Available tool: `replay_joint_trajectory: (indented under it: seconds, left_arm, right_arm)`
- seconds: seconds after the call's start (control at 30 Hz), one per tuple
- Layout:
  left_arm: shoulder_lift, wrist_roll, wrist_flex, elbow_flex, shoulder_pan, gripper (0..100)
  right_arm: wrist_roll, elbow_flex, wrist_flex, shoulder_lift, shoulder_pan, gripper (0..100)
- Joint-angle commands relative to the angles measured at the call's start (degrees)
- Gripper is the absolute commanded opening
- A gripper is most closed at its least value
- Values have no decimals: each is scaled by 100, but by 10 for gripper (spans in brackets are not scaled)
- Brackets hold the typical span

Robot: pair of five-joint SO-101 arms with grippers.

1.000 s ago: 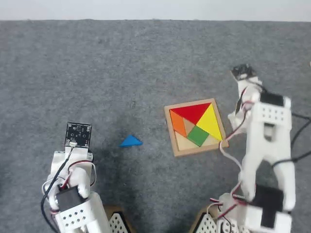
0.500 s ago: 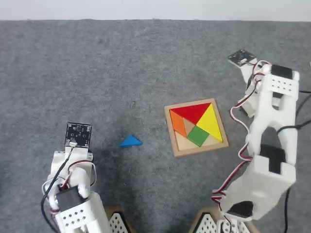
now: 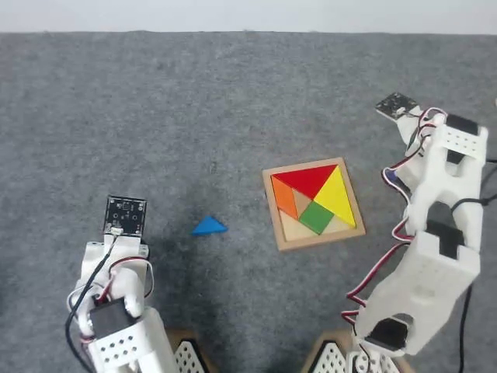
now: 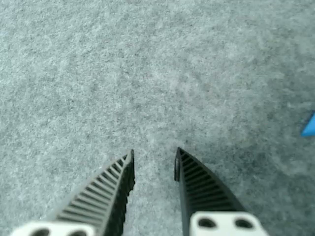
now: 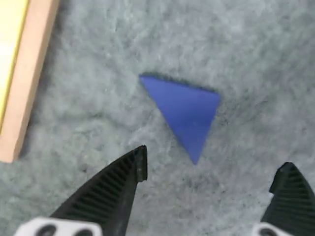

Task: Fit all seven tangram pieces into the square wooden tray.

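The square wooden tray [image 3: 351,185] lies at centre right and holds red [image 3: 307,179], yellow [image 3: 337,197], orange [image 3: 284,202] and green [image 3: 315,217] pieces around a small tan one. A light blue triangle [image 3: 209,226] lies on the grey mat left of the tray; its tip [image 4: 310,125] also shows off to the side of my left gripper [image 4: 154,160], which is open over bare mat. A dark blue triangle [image 5: 184,110] lies flat on the mat just beyond the tray's outer edge [image 5: 24,78]. My right gripper [image 5: 214,172] is open wide above it, holding nothing.
The left arm [image 3: 116,311] sits at the front left, and the right arm [image 3: 435,233] stands along the tray's right side. Grey mat stretches between the light blue triangle and the tray and across the far half of the table.
The right arm has swung to the right, off the tray's right edge, and stretched farther back. The left arm, the tray and the light blue triangle have not moved.
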Motion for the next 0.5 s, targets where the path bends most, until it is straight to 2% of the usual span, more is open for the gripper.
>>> replay_joint_trajectory:
  seconds: [0.0, 0.17, 0.47]
  left_arm:
    - [-35, -18, -62, -40, -9, 133]
    - [-35, -18, -62, -40, -9, 133]
    - [-35, -18, -62, -40, -9, 133]
  right_arm:
    - [53, -308, -251, 48, -145, 402]
    - [-176, -308, -365, 382, -347, 402]
    - [888, -334, -796, 813, -338, 402]
